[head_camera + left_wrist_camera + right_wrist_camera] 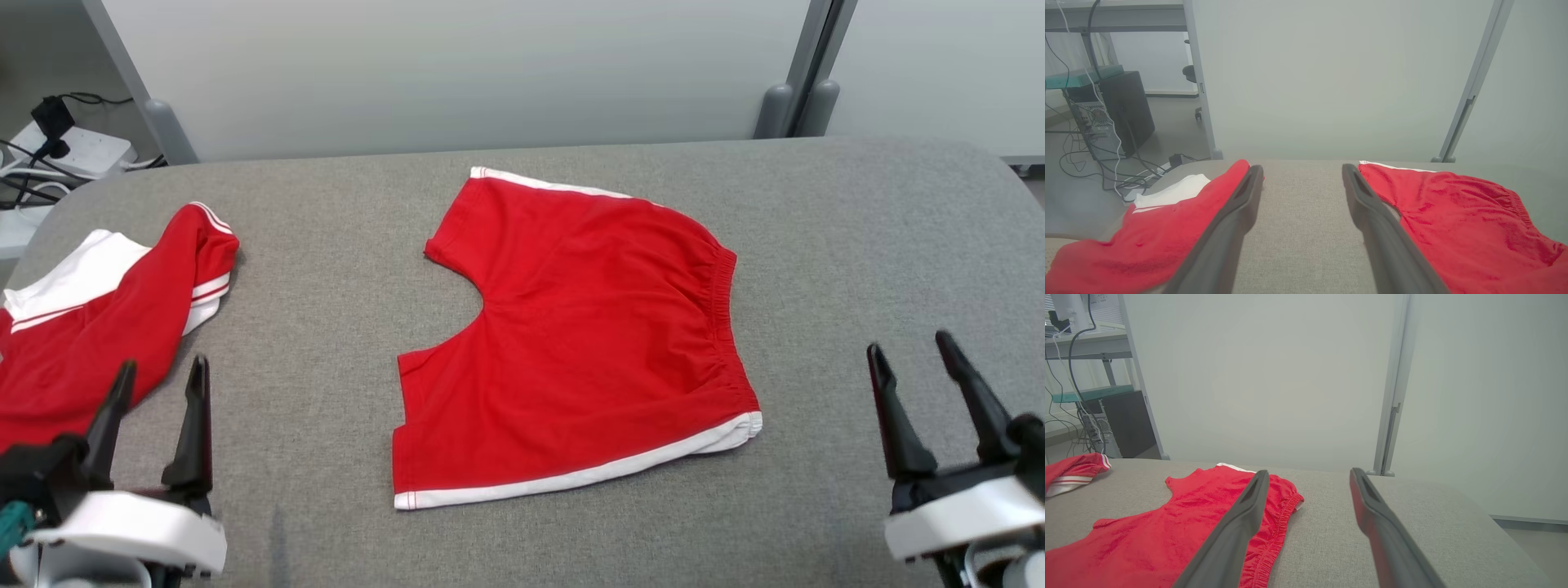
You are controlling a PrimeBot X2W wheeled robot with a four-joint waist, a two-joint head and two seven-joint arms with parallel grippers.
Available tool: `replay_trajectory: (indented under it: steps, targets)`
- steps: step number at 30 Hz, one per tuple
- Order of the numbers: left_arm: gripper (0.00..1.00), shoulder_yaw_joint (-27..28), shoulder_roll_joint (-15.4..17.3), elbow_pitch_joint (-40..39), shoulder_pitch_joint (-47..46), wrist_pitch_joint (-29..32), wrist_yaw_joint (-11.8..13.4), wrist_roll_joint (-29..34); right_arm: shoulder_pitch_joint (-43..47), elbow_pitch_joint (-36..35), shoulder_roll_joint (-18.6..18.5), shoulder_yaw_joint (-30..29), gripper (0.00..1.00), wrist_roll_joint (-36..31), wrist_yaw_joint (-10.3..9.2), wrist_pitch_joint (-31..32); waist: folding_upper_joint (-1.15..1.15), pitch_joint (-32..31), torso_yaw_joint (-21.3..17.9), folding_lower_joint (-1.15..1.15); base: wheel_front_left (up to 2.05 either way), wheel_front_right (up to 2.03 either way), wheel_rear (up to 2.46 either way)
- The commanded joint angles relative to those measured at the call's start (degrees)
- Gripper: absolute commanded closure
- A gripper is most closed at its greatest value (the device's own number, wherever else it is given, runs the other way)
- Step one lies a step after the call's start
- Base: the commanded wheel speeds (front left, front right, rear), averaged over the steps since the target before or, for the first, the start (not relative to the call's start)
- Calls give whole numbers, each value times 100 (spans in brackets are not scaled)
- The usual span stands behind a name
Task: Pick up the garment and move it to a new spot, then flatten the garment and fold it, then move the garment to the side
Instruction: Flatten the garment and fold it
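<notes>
Two grippers stand open and empty over the near edge of the grey table (326, 245). The left gripper (162, 365) is just beside a crumpled red-and-white shirt (106, 327). The right gripper (910, 343) is well apart from the shorts (588, 343). These red shorts lie flat and unfolded at the table's centre. The gathered elastic waistband faces right; both leg openings face left. White stripes run along the far and near side edges.

Bright diffuse light lies evenly over the grey woven-fabric table (816, 245), shadows faint; wrist views hazy and bowed behind it.
</notes>
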Motion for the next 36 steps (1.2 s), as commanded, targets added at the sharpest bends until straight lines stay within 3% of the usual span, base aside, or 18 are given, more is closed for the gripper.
replay_trajectory:
  steps: [1,13,25,36]
  targets:
    - [0,315,197,-54,-20,-59,-26,74,104,-192,-21,41,0,-116,0,35,0,-60,-9,0,0,0,0]
    - [0,703,-180,-84,894,-81,-398,635,948,-302,485,-121,0,-453,0,72,0,-375,-20,0,0,0,0]
    - [0,862,-526,88,1132,-81,-634,877,1161,-368,581,-94,0,-506,0,137,0,-453,-71,0,0,0,0]
    - [0,935,-597,154,1125,-82,-674,893,1128,-311,619,-39,0,-464,0,105,0,-444,-80,0,0,0,0]
